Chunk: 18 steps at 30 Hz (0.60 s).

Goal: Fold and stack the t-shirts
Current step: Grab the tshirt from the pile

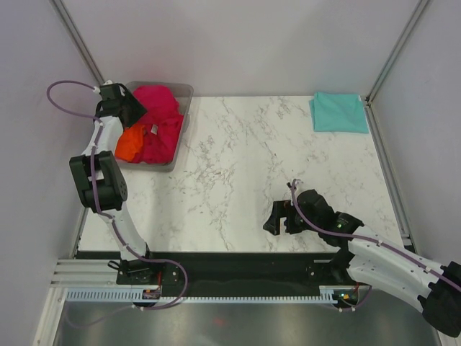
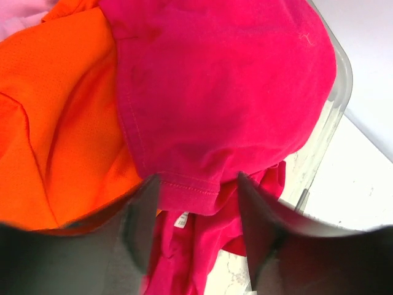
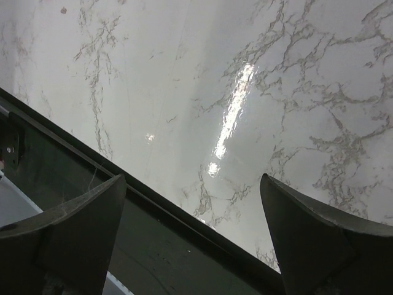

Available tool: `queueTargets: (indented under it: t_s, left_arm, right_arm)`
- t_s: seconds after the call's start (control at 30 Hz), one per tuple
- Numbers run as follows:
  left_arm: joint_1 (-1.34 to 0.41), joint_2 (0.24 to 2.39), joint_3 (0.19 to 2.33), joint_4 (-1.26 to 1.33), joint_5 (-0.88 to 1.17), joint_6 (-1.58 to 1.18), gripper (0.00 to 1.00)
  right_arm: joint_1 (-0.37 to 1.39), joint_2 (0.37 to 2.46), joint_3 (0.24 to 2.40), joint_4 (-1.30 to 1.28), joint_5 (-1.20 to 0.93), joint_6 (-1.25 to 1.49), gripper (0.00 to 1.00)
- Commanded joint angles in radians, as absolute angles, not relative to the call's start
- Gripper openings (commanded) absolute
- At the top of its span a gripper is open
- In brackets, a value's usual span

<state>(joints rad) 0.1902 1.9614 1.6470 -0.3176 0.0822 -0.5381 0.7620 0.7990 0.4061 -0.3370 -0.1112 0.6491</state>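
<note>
The crimson-magenta t-shirt (image 1: 160, 119) lies crumpled in a grey bin (image 1: 184, 89) at the back left, next to the orange t-shirt (image 1: 130, 146). My left gripper (image 1: 137, 109) hangs over the bin. In the left wrist view it is open (image 2: 198, 203), its jaws either side of a hemmed fold of the crimson-magenta shirt (image 2: 215, 92), with the orange shirt (image 2: 55, 123) at left and a bit of pale pink shirt (image 2: 18, 9) in the corner. The teal t-shirt (image 1: 338, 112) lies folded square at the back right. My right gripper (image 1: 272, 218) is open and empty low over the table.
The bin's clear rim (image 2: 336, 104) runs along the right of the left wrist view. The right wrist view shows the marble tabletop (image 3: 245, 92) and the black strip (image 3: 153, 246) at its near edge, between the open right gripper's (image 3: 191, 178) jaws.
</note>
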Motion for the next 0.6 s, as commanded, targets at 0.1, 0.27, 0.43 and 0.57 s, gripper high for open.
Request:
queueTargets:
  t_s: [0.1, 0.27, 0.43, 0.57]
  left_arm:
    - [0.189, 1.991, 1.715, -0.318, 0.132, -0.555, 0.32]
    - [0.187, 2.011, 1.776, -0.321, 0.212, -0.561, 0.02]
    - [0.190, 1.959, 1.753, -0.368, 0.106, -0.555, 0.37]
    - [0.215, 1.881, 1.611, -0.347, 0.041, -0.575, 0.61]
  right_arm:
    - [0.767, 0.804, 0.417, -0.293, -0.101, 0.629, 0.98]
    - [0.767, 0.799, 0.410, -0.291, -0.097, 0.630, 0.98]
    - [0.767, 0.792, 0.408, -0.293, -0.097, 0.632, 0.98]
    - [0.767, 0.782, 0.399, -0.291, -0.098, 0.635, 0.98]
